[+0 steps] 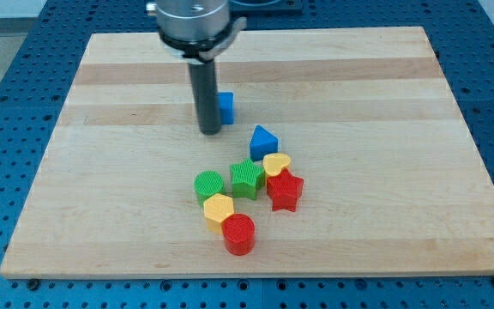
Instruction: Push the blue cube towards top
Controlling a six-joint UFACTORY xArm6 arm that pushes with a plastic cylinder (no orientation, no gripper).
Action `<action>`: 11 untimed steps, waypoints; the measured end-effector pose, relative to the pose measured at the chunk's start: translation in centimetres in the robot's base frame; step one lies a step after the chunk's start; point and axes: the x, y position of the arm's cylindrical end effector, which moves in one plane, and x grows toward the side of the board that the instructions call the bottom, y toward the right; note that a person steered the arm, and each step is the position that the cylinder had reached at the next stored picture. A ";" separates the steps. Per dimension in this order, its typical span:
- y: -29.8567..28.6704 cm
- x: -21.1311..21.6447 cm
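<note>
The blue cube sits on the wooden board above the view's centre, partly hidden behind my rod. My tip rests on the board just left of and slightly below the cube, touching or nearly touching it. The rod rises from the tip to the arm's grey flange at the view's top.
A blue triangular block lies below and right of the cube. Lower down is a cluster: green star, yellow heart, red star, green cylinder, yellow hexagon, red cylinder.
</note>
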 end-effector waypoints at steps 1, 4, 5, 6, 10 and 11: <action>-0.5 -0.6; 6.4 -3.7; 7.5 -6.6; 8.2 -9.2; 5.7 -13.5; 8.2 -13.0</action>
